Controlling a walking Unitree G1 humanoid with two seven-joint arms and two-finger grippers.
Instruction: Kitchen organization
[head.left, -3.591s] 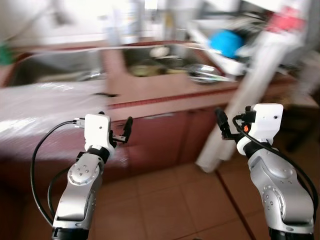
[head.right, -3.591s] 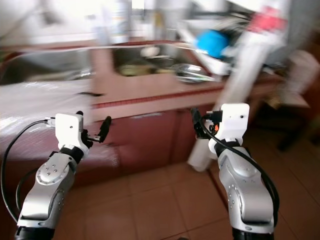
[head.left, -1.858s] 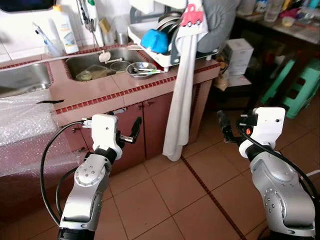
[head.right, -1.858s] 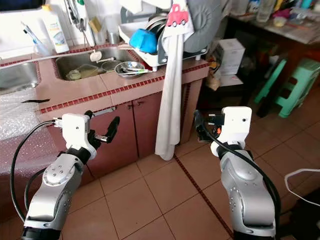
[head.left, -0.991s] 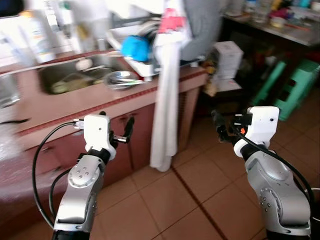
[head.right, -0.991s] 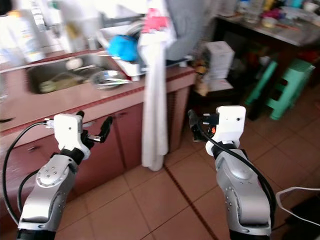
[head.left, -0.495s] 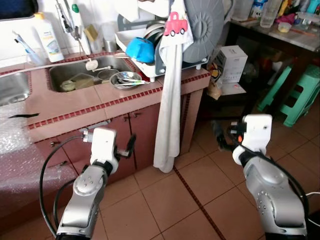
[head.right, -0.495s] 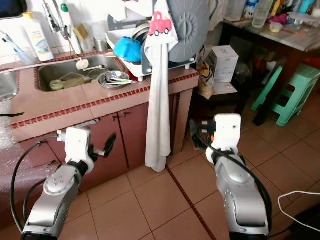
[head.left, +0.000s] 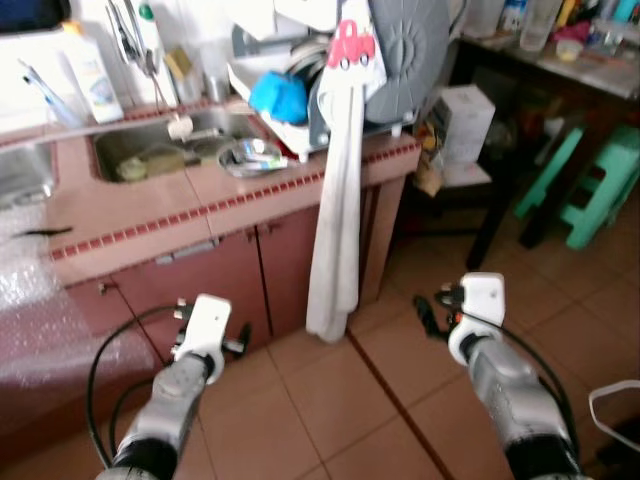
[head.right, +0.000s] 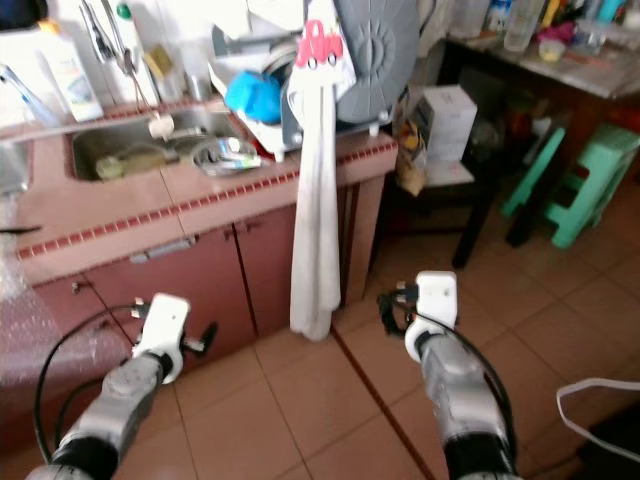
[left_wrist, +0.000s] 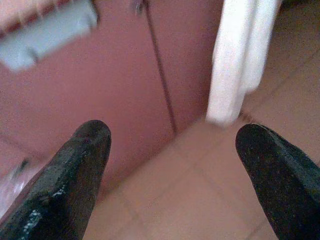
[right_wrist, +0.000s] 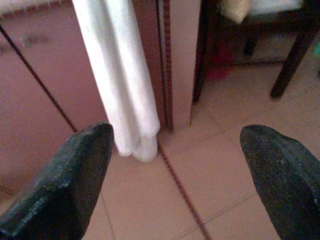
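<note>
A red-tiled counter (head.left: 130, 215) runs along the left, with a steel sink (head.left: 160, 150) holding dishes. A metal bowl (head.left: 245, 155) sits on the counter beside it. At the counter's end, a dish rack (head.left: 300, 95) holds a blue bowl (head.left: 277, 97). Both arms hang low over the tiled floor in front of the cabinets. My left gripper (head.left: 240, 340) is open and empty, facing a cabinet door (left_wrist: 100, 85). My right gripper (head.left: 425, 315) is also open and empty, pointing at the hanging white towel (right_wrist: 117, 75).
A white towel (head.left: 335, 200) drapes down the counter's end, below a grey round cover (head.left: 400, 55). A white box (head.left: 462, 120) rests on a dark stool, green stools (head.left: 600, 180) stand at the right, and a cluttered table (head.left: 560, 50) is behind. Bubble wrap (head.left: 30, 320) lies at the left.
Both arms have dropped lower toward the floor, with the grippers still open. The picture has shifted slightly and blurred as the camera moved.
</note>
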